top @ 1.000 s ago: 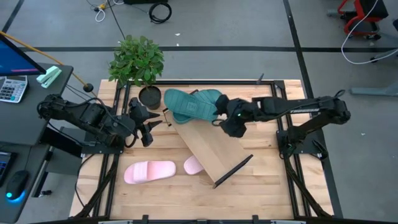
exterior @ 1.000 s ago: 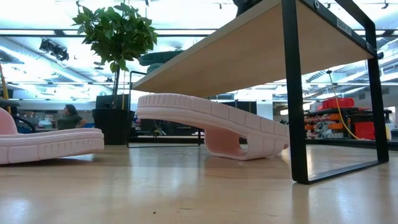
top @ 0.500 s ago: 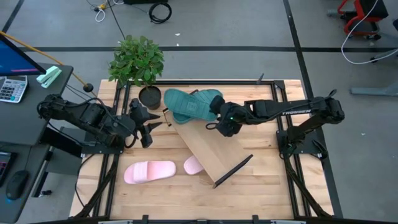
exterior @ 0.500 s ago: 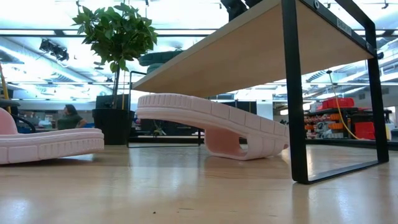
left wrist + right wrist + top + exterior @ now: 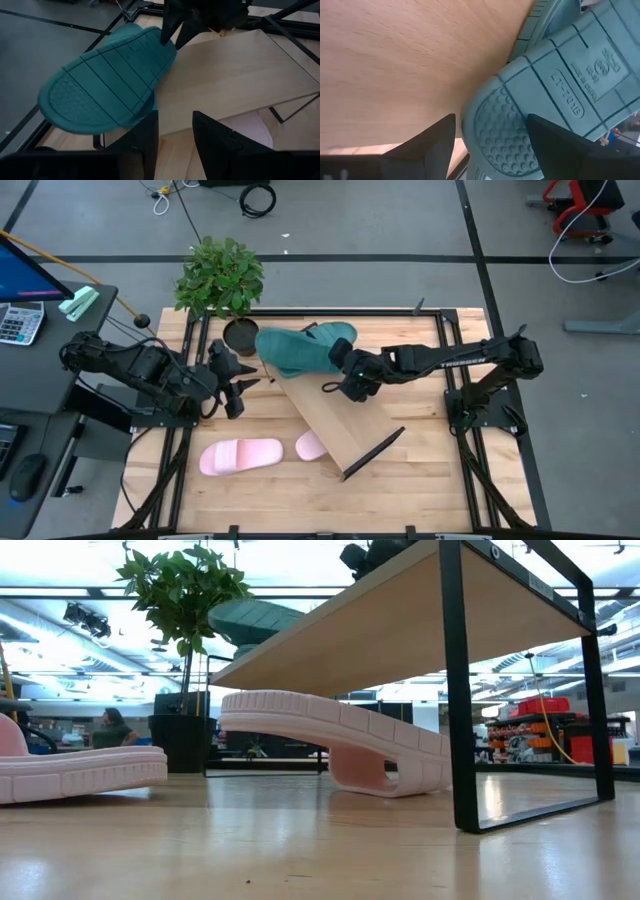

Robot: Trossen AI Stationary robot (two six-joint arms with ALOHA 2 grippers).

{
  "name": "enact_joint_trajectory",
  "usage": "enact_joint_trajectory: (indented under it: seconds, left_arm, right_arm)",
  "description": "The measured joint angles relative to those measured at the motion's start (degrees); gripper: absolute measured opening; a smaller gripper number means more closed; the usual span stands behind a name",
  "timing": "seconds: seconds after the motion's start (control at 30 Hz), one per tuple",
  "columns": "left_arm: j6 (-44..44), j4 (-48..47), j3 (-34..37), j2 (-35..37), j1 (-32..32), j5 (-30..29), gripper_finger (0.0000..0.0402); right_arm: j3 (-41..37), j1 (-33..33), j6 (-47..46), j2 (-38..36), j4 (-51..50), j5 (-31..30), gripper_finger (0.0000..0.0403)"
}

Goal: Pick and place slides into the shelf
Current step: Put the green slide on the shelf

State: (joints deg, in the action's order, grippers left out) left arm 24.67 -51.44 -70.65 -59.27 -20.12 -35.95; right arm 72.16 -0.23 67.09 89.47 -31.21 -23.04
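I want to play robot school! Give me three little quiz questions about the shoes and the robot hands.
1. True or false: both pink slides sit on top of the shelf.
2. Which gripper is at the teal slide: A left, B right?
3. Fill in: the teal slide lies with its ___ facing up.

Key
1. False. One pink slide lies on the table; the other pokes out from under the shelf.
2. B. The right gripper is open at the teal slide; the left gripper waits nearby.
3. Sole.
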Motion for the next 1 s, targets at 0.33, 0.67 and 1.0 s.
enact_joint_trajectory:
  seconds: [0.33, 0.67, 1.0]
  left_arm:
    - [0.06, -0.04, 0.0, 0.02, -0.77, 0.27, 0.0122]
    - [0.48, -0.51, 0.0, 0.0, -2.03, 0.34, 0.0123]
    - [1.75, -0.46, 0.0, 0.0, -2.03, 0.31, 0.0118]
  right_arm:
    - [-0.01, 0.07, -1.08, -0.19, 0.56, -4.55, 0.0101]
    - [0.07, 1.17, -6.27, -4.73, -0.63, -5.47, 0.0005]
    - [1.73, -5.72, -50.91, -11.73, -6.54, 6.53, 0.0069]
